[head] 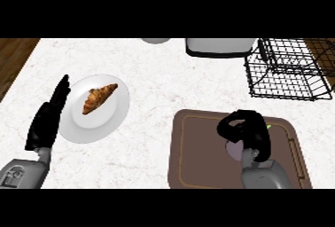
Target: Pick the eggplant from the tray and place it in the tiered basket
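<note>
I'm curling my right robot hand [245, 131] over the brown tray [196, 155] in the lower right of the frame, fingers and thumb bent round toward each other. The eggplant [233, 150] is lying on the tray right under that hand; only a pale purple sliver is showing at the lower left of my palm and a speck of green at the right, so I'm judging it as enclosed, though I cannot see the contact itself. To do this well, I'm thinking the fingers need to be wrapping the body, not just its end, before any lift, and the lift should be going straight up clear of the tray's rim. The tiered basket [288, 71] is sitting in the upper right, well apart from the tray, so the carry wants to be heading up and right, high enough to clear its wire edge. My left robot hand [47, 119] is resting at the left, fingers straight, just beside the plate [98, 122] with the croissant [98, 98] on the tabletop [170, 84].
</note>
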Available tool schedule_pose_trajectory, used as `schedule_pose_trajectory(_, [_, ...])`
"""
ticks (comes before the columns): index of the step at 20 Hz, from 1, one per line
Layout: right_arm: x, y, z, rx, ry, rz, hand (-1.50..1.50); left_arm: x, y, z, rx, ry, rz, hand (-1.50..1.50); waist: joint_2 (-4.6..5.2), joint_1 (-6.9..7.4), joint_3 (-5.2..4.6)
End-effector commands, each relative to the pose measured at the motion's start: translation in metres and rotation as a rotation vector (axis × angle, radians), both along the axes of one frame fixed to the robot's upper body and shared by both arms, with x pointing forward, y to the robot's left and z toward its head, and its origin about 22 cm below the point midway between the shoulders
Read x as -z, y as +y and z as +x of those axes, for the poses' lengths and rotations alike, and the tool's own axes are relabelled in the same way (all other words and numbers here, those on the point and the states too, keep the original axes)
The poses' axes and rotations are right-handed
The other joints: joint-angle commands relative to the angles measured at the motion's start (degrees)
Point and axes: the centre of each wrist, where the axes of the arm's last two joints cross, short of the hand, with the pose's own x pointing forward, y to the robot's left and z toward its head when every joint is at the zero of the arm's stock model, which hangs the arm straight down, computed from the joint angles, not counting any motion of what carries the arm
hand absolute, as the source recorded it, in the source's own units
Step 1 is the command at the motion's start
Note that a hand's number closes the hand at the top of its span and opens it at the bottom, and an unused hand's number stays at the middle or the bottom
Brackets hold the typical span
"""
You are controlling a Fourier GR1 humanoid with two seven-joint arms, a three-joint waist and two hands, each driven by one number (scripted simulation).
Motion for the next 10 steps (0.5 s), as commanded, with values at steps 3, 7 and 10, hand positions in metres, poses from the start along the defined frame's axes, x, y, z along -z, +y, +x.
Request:
schedule_pose_trajectory(3, [0.019, 0.058, 0.000, -0.611, 0.048, -0.341, 1.50, -0.012, -0.007, 0.009, 0.074, -0.020, 0.006, 0.00, 1.19, 5.35, -0.11])
schedule_pose_trajectory(7, [0.005, 0.086, 0.020, -0.749, -0.090, -0.364, 1.50, 0.001, -0.004, 0.006, 0.024, -0.011, -0.006, 0.00, 0.27, 1.00, 0.02])
schedule_pose_trajectory(10, [-0.028, 0.097, 0.036, -0.639, -0.308, -0.282, 1.50, 0.002, 0.005, 0.014, 0.003, -0.004, 0.013, 0.00, 0.25, 0.06, 0.02])
